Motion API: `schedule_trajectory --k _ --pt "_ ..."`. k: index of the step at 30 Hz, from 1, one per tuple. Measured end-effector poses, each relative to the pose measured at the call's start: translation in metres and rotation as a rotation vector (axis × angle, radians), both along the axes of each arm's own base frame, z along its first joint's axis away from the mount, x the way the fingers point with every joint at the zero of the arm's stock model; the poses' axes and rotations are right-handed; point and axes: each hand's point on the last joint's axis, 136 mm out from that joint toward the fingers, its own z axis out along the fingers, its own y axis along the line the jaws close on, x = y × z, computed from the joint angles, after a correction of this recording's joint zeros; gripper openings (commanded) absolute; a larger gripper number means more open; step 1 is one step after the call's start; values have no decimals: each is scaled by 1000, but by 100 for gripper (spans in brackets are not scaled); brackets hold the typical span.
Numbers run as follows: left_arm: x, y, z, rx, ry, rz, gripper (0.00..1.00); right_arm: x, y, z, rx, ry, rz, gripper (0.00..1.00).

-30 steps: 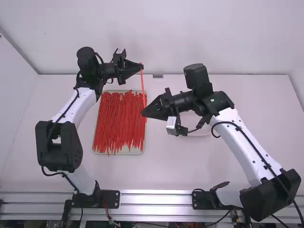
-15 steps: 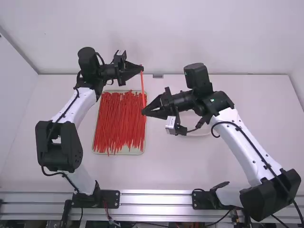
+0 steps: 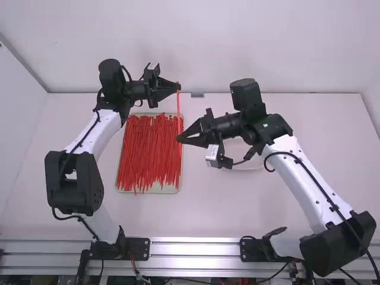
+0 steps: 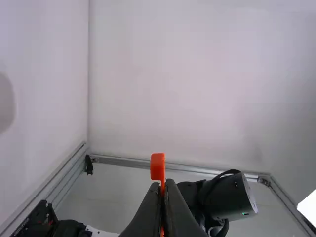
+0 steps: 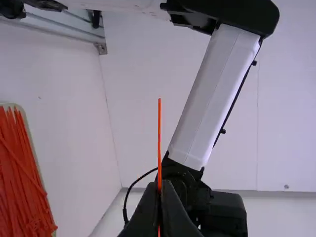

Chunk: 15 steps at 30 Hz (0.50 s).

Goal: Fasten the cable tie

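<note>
Left gripper (image 3: 173, 87) and right gripper (image 3: 180, 138): both clamped tight on the same red cable tie (image 3: 178, 113).
My left fingers pinch it just under the head, and my right fingers pinch the lower end. The strap hangs in the air between them, near the far right corner of the tray (image 3: 148, 191) of spare ties (image 3: 148, 151).

cable tie (image 3: 178, 110) between left claw (image 3: 176, 87) above, right claw (image 3: 179, 138) below, over tray (image 3: 169, 190)
</note>
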Motion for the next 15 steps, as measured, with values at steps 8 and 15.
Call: schedule_trajectory --k 8,15 --pt "-1 -2 0 0 -3 -4 2 0 0 0 1 0 1 11" --pt "-2 -5 0 1 1 -11 2 4 1 1 1 -28 -14 6"
